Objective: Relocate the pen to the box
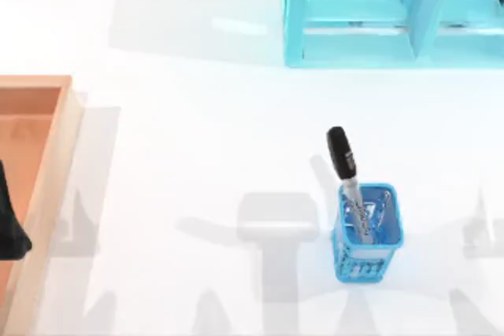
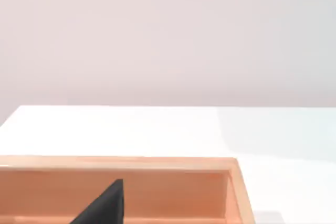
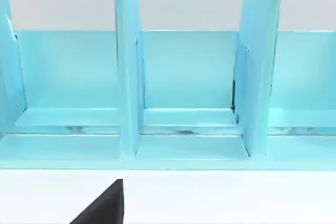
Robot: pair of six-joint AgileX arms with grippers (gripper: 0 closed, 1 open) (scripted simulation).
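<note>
Open table (image 1: 197,155) betw box (image 1: 47,179) & cup (image 1: 368,234), shelf unit (image 1: 378,13) blocks far side

Box (image 1: 49,164) cut off by the top view's left and bottom edges; near side likewise cropped in the left wrist view. Lower barrel of pen (image 1: 344,160) hidden inside blue mesh cup (image 1: 367,235); print on barrel too small to read. Turquoise shelf unit (image 1: 370,13) clipped at top and right. Dark shape (image 1: 9,226) at left edge, possibly the left arm, mostly out of frame.
</note>
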